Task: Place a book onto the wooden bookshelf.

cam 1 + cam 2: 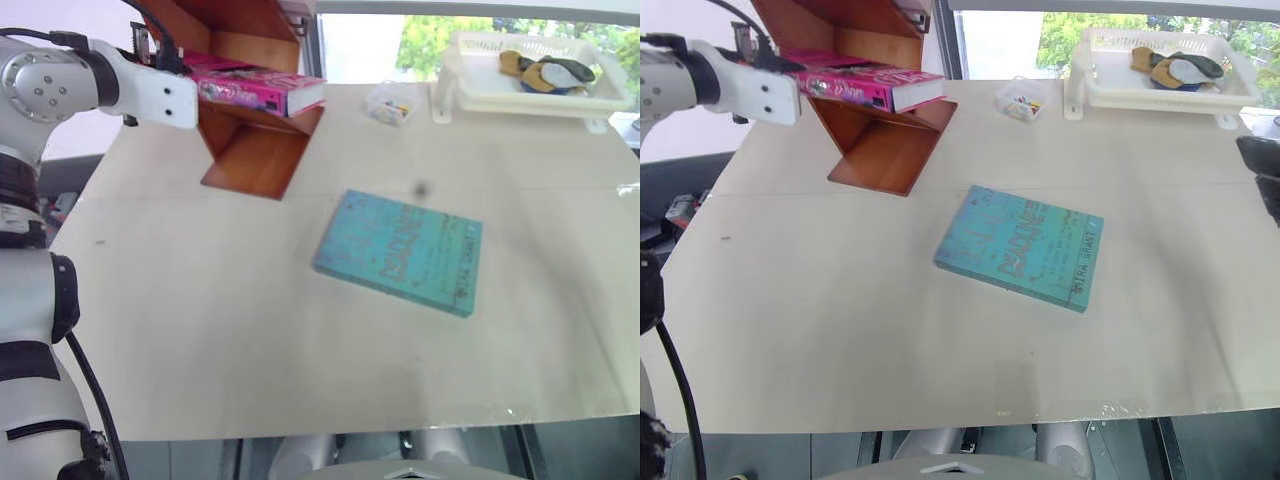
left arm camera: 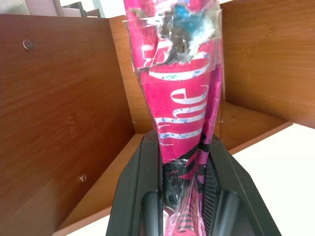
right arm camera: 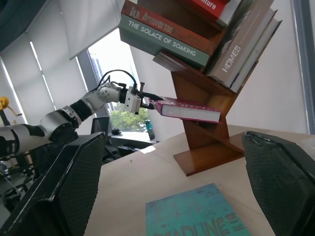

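The book [image 1: 262, 88], one pink paperback, is pinched flat in my left gripper [image 2: 184, 196] at the wooden bookshelf's [image 1: 885, 140] lowest slanted nook. I count one teal book [image 1: 1022, 246] on the worktop [image 1: 890, 340], one white basket [image 1: 1160, 75] and several shelved books above, their titles partly cut off. My right gripper [image 3: 177, 196] is spread wide.

Head pair looks down; wrist cameras look along their fingers.
Both eye views share the table [image 1: 250, 340], shelf [image 1: 255, 160] and teal book [image 1: 1020, 247] from above. Left wrist sits close on the book [image 2: 184, 113]; right wrist looks from low across the table at the shelf.
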Controlling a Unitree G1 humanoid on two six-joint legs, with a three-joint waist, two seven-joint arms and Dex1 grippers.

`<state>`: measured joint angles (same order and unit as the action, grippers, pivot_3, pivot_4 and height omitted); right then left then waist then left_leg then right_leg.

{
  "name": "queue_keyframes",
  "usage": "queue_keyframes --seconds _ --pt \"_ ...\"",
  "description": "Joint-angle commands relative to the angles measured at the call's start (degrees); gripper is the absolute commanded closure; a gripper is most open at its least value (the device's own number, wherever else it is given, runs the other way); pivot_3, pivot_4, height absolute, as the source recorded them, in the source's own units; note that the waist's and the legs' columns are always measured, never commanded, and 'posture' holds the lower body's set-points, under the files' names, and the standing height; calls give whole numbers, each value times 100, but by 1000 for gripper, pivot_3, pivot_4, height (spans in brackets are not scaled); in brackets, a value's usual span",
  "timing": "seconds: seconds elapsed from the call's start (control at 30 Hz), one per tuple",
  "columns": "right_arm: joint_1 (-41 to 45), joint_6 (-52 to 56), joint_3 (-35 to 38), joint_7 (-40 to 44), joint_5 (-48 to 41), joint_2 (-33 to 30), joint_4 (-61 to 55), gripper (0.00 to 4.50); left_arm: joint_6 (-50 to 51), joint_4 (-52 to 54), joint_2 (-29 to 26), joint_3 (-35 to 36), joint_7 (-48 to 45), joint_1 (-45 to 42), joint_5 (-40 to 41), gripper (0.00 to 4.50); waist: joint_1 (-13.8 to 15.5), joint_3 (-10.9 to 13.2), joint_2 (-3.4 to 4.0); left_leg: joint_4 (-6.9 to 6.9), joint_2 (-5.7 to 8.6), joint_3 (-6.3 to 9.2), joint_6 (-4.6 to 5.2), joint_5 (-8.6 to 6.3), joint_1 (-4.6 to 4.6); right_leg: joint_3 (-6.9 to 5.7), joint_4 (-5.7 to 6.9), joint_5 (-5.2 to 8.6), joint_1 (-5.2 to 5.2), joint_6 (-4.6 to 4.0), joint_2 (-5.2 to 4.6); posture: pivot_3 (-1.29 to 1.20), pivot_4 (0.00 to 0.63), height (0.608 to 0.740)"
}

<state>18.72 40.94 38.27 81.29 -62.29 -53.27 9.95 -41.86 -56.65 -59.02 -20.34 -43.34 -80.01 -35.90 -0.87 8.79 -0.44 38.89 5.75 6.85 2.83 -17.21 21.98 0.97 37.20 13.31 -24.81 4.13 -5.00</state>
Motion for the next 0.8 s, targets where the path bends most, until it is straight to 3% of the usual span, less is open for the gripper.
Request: queue_keyframes --seconds 0.03,0.1,0.27,0.3,0.53,0.63,0.8 --pt "-54 -87 141 -27 -2 -18 -241 0 132 -155 -111 -15 220 -355 -195 3444 -4 0 0 0 0 -1 0 0 0 1 4 0 -2 0 0 0 150 740" --pt "-85 -71 186 -51 -21 -28 -274 0 208 -245 -111 -49 277 -430 -256 2706 -13 0 0 2 0 -5 0 0 0 4 27 0 -10 0 -1 0 150 740" --pt "-155 -82 255 -90 -33 -43 -304 0 434 -340 -91 -104 335 -533 -417 248 2 0 -1 7 5 -10 1 -1 2 6 52 0 -23 0 -4 0 150 740" --pt "-164 -81 260 -96 -38 -40 -314 0 479 -333 -92 -103 314 -520 -419 91 4 0 -1 8 6 -10 1 -1 2 7 52 0 -23 0 -5 0 150 740" --pt "-140 -96 234 -120 -15 -42 -282 0 614 -138 -213 -14 139 -461 -303 91 5 0 -2 16 6 -10 2 -2 3 7 56 0 -24 0 -5 0 150 740" --pt "-126 -103 208 -117 -4 -42 -270 0 747 187 -159 562 -645 -124 779 91 1 0 -2 17 6 -10 2 -2 3 7 60 0 -25 0 -6 0 150 740" --pt "-315 -63 385 -79 11 -182 -314 0 1614 2186 -454 1635 -1650 954 2574 91 -12 -1 -2 26 4 -6 2 -2 13 8 70 0 -37 -1 -14 0 150 740"
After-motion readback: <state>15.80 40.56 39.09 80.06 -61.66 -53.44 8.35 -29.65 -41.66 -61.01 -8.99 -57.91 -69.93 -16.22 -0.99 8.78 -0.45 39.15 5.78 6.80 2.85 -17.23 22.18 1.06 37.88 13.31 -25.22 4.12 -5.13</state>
